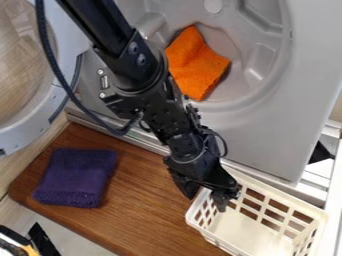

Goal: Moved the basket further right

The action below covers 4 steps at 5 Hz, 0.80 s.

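My gripper (pixel 204 202) hangs at the left back corner of the white plastic basket (pixel 304 209). Its fingers are apart, one on the outer left of the basket's wall and the other over the inside. The basket, with slotted sides, stands upright at the lower right, partly over the wooden board's right end. The gripper covers its back left corner, and I cannot tell whether the fingers touch the wall.
A folded purple cloth (pixel 77 176) lies on the wooden board (pixel 143 200) at left. Behind is a grey machine (pixel 260 135) with an orange cloth (pixel 194 62) inside and its round door (pixel 27 131) swung left. A black-and-yellow object (pixel 27 246) is at the lower left.
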Each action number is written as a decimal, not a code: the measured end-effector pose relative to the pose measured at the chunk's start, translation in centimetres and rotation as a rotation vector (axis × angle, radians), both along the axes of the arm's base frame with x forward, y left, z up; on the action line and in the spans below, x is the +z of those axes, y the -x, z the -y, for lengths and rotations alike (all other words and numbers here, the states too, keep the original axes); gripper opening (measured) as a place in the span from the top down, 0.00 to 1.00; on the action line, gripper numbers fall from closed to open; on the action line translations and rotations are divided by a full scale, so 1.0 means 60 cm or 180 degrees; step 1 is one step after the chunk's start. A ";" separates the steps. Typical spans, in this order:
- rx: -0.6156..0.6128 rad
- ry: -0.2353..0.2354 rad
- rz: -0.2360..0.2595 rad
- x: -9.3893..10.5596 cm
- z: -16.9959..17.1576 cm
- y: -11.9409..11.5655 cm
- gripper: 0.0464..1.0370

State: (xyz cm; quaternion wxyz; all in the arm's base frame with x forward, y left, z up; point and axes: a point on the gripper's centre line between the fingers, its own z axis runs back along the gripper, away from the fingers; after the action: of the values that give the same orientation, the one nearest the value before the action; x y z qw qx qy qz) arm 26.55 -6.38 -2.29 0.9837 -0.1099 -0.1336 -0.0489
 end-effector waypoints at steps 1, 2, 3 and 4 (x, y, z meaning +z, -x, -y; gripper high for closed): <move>-0.0026 -0.0028 -0.0001 0.000 -0.002 0.001 0.03; -0.0052 -0.0117 0.0064 0.027 -0.007 0.000 0.04; -0.0086 -0.0340 0.0172 0.068 -0.009 0.002 0.04; -0.0122 -0.0536 0.0364 0.120 -0.018 0.005 0.04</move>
State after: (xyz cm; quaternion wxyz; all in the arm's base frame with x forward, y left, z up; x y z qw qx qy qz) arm 26.26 -5.32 4.93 0.9791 -0.0264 -0.1829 -0.0849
